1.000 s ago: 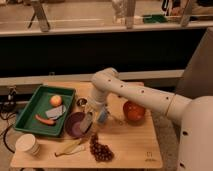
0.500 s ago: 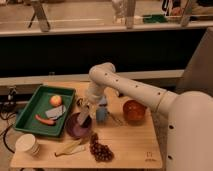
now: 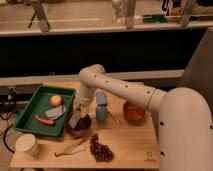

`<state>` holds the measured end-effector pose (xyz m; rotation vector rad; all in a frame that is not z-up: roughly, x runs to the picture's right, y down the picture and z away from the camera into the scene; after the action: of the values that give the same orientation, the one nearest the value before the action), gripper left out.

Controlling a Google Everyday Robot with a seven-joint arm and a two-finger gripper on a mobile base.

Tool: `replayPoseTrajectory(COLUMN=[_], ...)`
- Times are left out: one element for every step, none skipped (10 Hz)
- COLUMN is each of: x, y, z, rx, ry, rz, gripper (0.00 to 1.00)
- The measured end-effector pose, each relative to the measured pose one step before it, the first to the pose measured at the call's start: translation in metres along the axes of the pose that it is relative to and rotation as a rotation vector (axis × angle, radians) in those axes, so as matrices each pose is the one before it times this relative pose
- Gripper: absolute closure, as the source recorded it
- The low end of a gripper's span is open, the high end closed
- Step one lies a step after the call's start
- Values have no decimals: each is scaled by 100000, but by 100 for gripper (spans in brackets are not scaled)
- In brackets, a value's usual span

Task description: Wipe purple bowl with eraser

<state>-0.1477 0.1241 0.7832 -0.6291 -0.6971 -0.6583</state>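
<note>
Gripper (image 3: 80, 109) hangs just above the bowl (image 3: 86, 131), jaws holding the eraser (image 3: 75, 119). Eraser's long axis runs 1-to-7 o'clock. Its low end sits over the bowl's 10 o'clock side.

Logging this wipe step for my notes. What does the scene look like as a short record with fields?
gripper: above purple bowl, holding eraser
eraser: tilted, lower end in the bowl
purple bowl: on table, beside green tray
tray: round fruit, grey pad
orange bowl: right of the gripper
front edge: cup, grapes
</note>
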Motion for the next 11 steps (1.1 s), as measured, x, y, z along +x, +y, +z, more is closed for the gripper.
replayPoseTrajectory(x=[-1006,-757,-808,-260,349,988,1078,928,1076,723,1013], y=[785,805,1031,758,992,1139,771,191,-302,-432,-817], z=[-48,-70,-163,-195,-302,-384,-330,-343,-393,-256,-179], rx=[-584,-820,-1025,-703,-750,-545,-522,-138,144,278,-60], ry=[-269,89,379,539,589,747,1006,1406,2011,887,938], rz=[-1721,-1289,-1342,-491,412,869,1665,1310,1320,1145,1510], gripper=[100,100,100,100,100,100,100,100,100,100,100])
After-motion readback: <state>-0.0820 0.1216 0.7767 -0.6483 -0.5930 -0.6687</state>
